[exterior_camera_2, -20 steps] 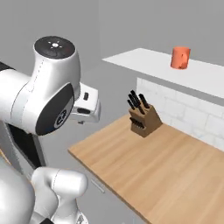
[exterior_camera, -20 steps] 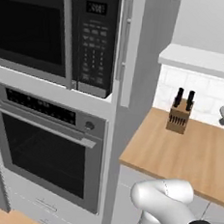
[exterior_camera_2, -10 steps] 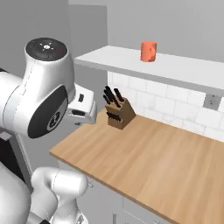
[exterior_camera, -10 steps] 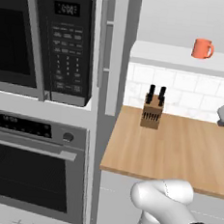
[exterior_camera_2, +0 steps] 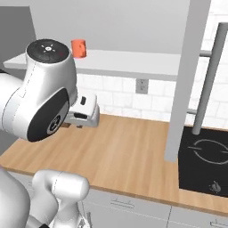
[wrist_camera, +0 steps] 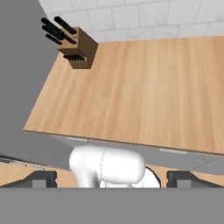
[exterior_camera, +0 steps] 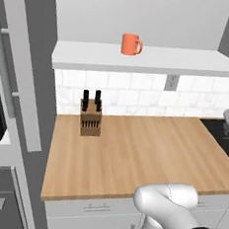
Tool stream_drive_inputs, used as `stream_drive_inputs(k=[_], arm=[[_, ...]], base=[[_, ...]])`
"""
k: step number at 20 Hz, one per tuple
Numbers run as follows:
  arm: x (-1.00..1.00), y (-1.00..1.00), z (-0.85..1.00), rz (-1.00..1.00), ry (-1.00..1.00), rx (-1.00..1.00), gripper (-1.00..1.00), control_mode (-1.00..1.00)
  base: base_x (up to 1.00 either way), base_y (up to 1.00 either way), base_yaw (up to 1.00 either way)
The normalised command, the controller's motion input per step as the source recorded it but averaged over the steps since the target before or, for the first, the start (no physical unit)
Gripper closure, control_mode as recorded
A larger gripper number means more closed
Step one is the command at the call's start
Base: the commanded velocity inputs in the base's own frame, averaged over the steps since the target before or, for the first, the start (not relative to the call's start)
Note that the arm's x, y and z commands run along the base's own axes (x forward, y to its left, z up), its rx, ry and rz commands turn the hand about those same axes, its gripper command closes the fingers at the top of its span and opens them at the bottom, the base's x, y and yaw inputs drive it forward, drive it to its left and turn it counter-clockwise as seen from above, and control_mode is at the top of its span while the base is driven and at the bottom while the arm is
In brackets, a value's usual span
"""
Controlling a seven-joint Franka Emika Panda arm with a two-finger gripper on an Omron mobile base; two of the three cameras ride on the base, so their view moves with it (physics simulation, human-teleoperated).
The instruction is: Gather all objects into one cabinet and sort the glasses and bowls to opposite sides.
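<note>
Looks like the fetching stage: orange mug [exterior_camera: 131,43] sits up on the white shelf [exterior_camera: 141,59] above the worktop [exterior_camera: 142,159]. Pincer [wrist_camera: 111,178] spread wide, empty, needs raising toward it.

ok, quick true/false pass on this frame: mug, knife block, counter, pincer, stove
1. The orange mug stands on the white shelf. True.
2. The knife block lies tipped over in the middle of the counter. False: it stands upright near the back wall, toward the counter's left end.
3. The pincer is shut on the mug. False: it is open and holds nothing.
4. A black cooktop sits to the right of the wooden counter. True.
5. The mug's handle points left in the left base view. False: it points right.
</note>
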Motion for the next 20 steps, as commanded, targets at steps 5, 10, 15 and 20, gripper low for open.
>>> stream_drive_inputs(k=[5,10,15,20], arm=[[0.00,0.00,0.00,0.00,0.00,0.00,-1.00,1.00],[0.00,0.00,0.00,0.00,0.00,0.00,-1.00,1.00],[0.00,0.00,0.00,0.00,0.00,0.00,-1.00,1.00],[0.00,0.00,0.00,0.00,0.00,0.00,-1.00,1.00]], base=[[0.73,0.12,0.00],[1.00,0.59,0.10],[0.91,0.13,0.13],[0.01,0.00,0.01]])
